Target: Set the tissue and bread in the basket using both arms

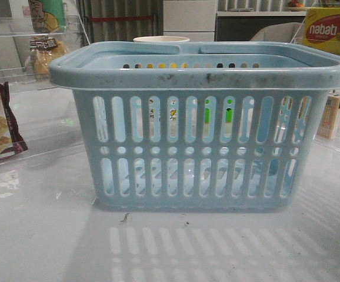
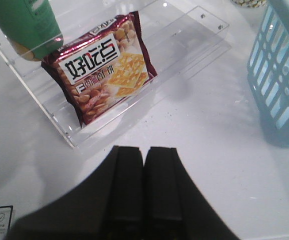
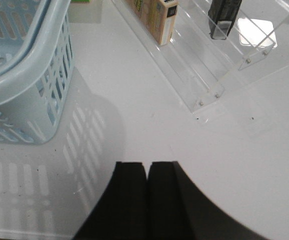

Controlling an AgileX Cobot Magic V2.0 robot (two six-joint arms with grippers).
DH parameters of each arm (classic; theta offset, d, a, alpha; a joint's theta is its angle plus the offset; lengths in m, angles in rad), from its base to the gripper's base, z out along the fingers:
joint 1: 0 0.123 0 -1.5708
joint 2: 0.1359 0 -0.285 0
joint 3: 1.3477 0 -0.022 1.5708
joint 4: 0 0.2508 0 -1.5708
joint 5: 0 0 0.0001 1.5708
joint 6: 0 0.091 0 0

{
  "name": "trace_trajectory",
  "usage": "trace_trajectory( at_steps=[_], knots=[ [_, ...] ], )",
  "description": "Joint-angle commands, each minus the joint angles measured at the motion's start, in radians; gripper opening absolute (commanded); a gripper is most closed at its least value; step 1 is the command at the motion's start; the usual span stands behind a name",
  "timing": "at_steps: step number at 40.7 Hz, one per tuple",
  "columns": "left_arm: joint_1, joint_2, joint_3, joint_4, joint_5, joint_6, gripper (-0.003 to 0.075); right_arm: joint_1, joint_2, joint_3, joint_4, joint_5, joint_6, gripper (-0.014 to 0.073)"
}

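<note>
A: Basket?
B: Light blue basket (image 1: pixel 202 126) centre table, upright, close to front camera.
A: Left gripper?
B: Left gripper (image 2: pixel 144 165) fingers pressed together, nothing between them, over bare table. Cracker packet (image 2: pixel 102 65) in the clear acrylic tray (image 2: pixel 194 40) ahead of it.
A: Right?
B: Right gripper (image 3: pixel 147 175) same, closed and empty. Tan carton (image 3: pixel 159 17) and black tissue pack (image 3: pixel 223 17) stand in the clear rack (image 3: pixel 204 85).
A: Bread?
B: Bag of buns (image 1: pixel 43 56), back left shelf, well apart from basket.

Light blue slotted basket (image 1: pixel 202 150), maroon-edged cracker packet (image 2: pixel 104 65), tan carton (image 3: pixel 159 17), black hands.
</note>
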State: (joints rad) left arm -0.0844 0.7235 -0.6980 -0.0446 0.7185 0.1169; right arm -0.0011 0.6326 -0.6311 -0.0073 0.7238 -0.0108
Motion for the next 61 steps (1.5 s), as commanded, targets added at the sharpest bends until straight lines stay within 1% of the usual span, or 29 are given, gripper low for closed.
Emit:
trace_trajectory(
  at_steps=[1,3,5,7,9,12,15,19,24,34,42,50,56,61],
  knots=[
    [-0.007,0.028,-0.032,-0.008,-0.058,-0.01,0.0136,-0.006,0.023,-0.03,-0.002,-0.055,-0.007,0.0062],
    [-0.007,0.034,-0.032,-0.008,-0.058,-0.01,0.0195,-0.006,0.027,-0.03,-0.002,-0.052,-0.007,0.0088],
    [-0.007,0.036,-0.032,-0.008,-0.058,-0.01,0.0286,-0.006,0.034,-0.03,-0.002,-0.051,-0.007,0.0155],
    [-0.007,0.036,-0.032,-0.008,-0.06,-0.01,0.0388,-0.006,0.036,-0.03,-0.002,-0.052,-0.007,0.0268],
    [-0.007,0.036,-0.032,-0.008,-0.067,-0.01,0.0456,-0.006,0.041,-0.03,-0.002,-0.059,-0.007,0.0374],
    [-0.007,0.036,-0.032,-0.008,-0.08,-0.01,0.0491,-0.006,0.045,-0.03,-0.003,-0.069,-0.007,0.0489],
    [-0.007,0.036,-0.032,-0.008,-0.08,-0.01,0.0487,-0.006,0.051,-0.03,-0.005,-0.085,-0.007,0.0536],
    [-0.007,0.036,-0.032,-0.008,-0.08,-0.01,0.0487,-0.008,0.081,-0.044,-0.03,-0.111,-0.002,0.0537],
    [-0.007,0.036,-0.032,-0.008,-0.08,-0.01,0.0487,-0.056,0.165,-0.11,-0.039,-0.113,0.011,0.0537],
    [-0.007,0.036,-0.032,-0.008,-0.08,-0.01,0.0487,-0.184,0.43,-0.315,-0.038,-0.1,0.011,0.0537],
    [-0.007,0.036,-0.032,-0.008,-0.08,-0.01,0.0487,-0.235,0.659,-0.477,-0.039,-0.103,0.004,0.0537],
    [-0.007,0.036,-0.032,-0.008,-0.08,-0.01,0.0487,-0.243,0.855,-0.619,-0.04,-0.113,-0.008,0.0537],
    [-0.007,0.036,-0.032,-0.008,-0.08,-0.01,0.0487,-0.243,0.962,-0.698,-0.04,-0.142,-0.008,0.0537],
    [-0.007,0.036,-0.032,-0.008,-0.08,-0.01,0.0487,-0.243,1.022,-0.739,-0.04,-0.198,-0.008,0.0537]
  ],
)
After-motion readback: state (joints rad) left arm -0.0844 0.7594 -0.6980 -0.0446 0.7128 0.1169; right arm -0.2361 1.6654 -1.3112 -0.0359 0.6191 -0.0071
